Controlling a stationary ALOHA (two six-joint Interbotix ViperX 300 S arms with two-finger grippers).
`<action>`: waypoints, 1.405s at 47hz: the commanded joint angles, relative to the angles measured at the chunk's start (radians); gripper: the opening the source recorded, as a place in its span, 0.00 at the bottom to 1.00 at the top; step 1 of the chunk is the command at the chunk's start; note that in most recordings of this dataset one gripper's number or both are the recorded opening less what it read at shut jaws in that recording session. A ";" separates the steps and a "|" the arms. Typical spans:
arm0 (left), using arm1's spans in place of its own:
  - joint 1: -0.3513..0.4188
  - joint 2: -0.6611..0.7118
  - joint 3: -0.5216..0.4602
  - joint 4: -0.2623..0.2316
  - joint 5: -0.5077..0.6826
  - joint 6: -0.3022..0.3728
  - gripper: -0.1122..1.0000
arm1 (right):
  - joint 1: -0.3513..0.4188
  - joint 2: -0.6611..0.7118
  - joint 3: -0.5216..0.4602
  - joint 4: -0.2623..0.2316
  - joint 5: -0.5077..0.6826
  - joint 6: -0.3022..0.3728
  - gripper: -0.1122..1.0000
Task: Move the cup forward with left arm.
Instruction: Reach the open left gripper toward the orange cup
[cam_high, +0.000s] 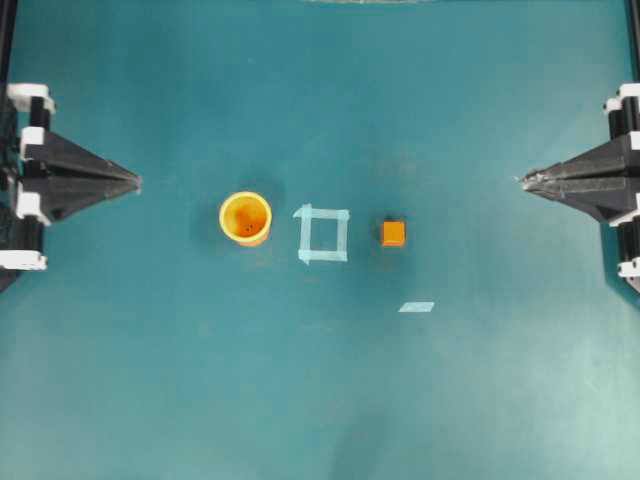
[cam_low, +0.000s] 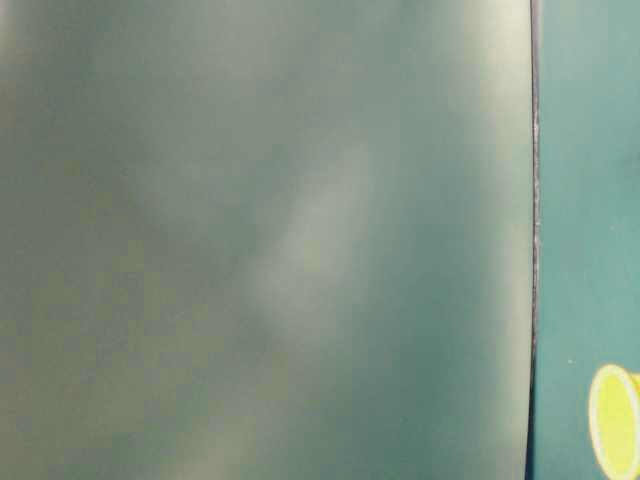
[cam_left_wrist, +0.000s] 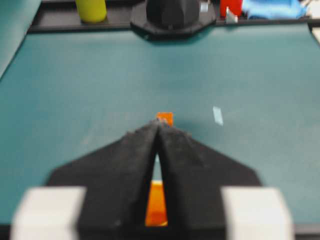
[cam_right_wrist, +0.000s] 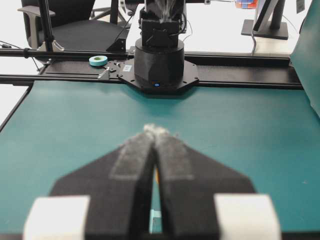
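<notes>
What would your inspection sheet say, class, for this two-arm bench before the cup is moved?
Surface: teal mat, bare apart from items below.
Job's things: yellow-orange cup upright, left of tape square, untouched.
Clutter: orange cube right of the square; loose tape strip.
Grippers: left gripper and right gripper shut, empty, at the mat's edges.
Cables: nothing seen on the mat.
Surroundings: tape roll by the arm base; chair behind.

No text, label, brand, number or sign can be read in any view; the tape marks on the worktop (cam_high: 150, 380) are blank.
</notes>
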 joint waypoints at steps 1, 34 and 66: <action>0.003 0.038 -0.009 0.003 -0.014 0.002 0.26 | -0.002 0.006 -0.031 -0.002 -0.006 0.002 0.09; 0.067 0.387 0.015 0.003 -0.204 0.006 0.84 | -0.003 0.002 -0.040 -0.002 -0.005 0.003 0.09; 0.028 0.796 0.018 0.003 -0.479 0.006 0.84 | -0.003 -0.002 -0.055 -0.002 -0.002 0.011 0.09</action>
